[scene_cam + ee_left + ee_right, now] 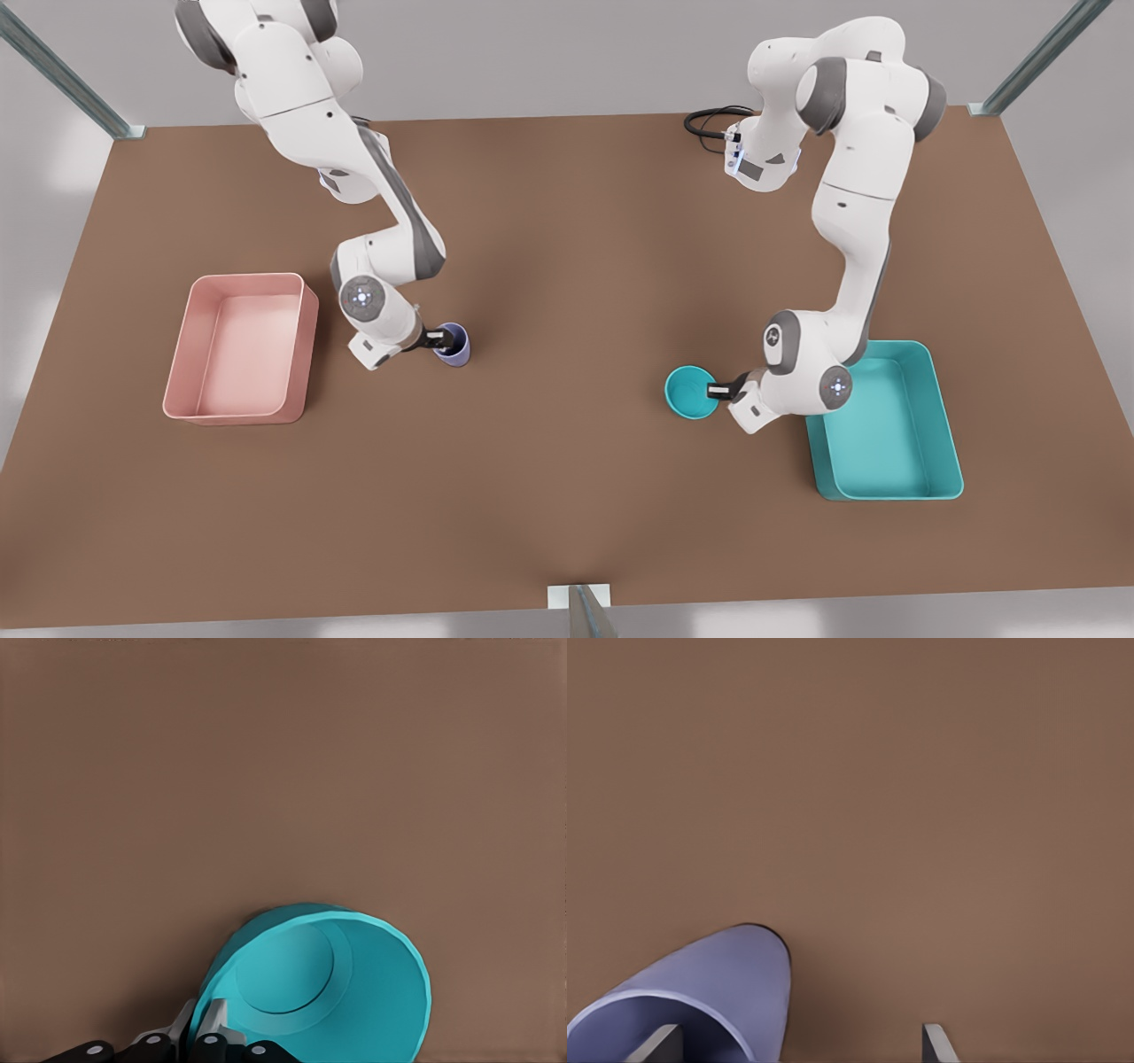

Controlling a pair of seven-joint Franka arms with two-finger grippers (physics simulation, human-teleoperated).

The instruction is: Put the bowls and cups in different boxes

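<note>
A matte brown table (567, 496) is seen under grey walls w/ metal frame posts at the corners. A pale pink rectangular plastic-looking box (241, 348), shallow w/ rounded corners, sits toward the front view's left; a matching teal rectangular box (895, 425) sits toward the front view's right. The small round teal bowl (323, 992), smooth, w/ a flat circular base, is found just beside the teal box, its rim pinched by the left end effector (202, 1028), fingers closed tight on the wall. The lavender-purple handleless tumbler cup (700, 997) stands near the pink box; the right end effector (436, 338) is spread wide, one finger (656, 1043) inside the rim, the other finger (939, 1043) well outside, not clamped.
</note>
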